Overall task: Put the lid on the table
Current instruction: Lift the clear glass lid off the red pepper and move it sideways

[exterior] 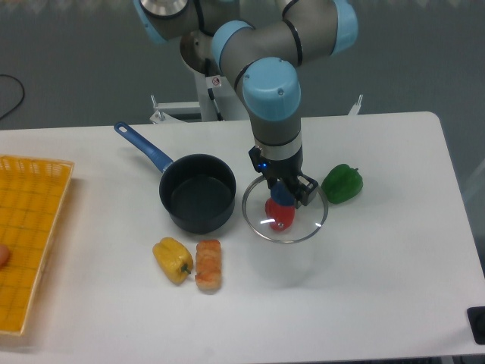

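Lid [285, 211]: clear glass, thin metal rim, blue knob pinched in tool [283, 194], above table [379, 273].

High front view (fixed) over table [394, 250]

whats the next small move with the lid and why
Probably carry it a little toward the open white table in front, then lower. The hand grips the lid by its blue knob, apparently lifted, and a red object shows through the glass, seemingly under it, with the saucepan and green pepper close on either side.
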`<state>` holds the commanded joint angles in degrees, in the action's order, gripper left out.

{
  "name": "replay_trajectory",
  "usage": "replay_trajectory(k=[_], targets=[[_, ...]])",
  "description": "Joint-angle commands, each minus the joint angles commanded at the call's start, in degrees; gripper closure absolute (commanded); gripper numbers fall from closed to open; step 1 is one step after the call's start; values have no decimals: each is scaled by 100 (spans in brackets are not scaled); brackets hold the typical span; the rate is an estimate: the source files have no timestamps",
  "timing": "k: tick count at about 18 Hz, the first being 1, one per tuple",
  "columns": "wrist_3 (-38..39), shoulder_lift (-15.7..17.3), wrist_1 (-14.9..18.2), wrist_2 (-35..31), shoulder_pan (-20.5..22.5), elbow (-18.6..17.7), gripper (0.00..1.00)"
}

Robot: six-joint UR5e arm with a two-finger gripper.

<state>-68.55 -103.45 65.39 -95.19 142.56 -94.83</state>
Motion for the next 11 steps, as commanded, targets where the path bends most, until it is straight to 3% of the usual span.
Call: replay_trajectory(k=[6,11], targets=[[17,-79,-26,0,140,9,37],[35,-307,-378,52,281,26,37]])
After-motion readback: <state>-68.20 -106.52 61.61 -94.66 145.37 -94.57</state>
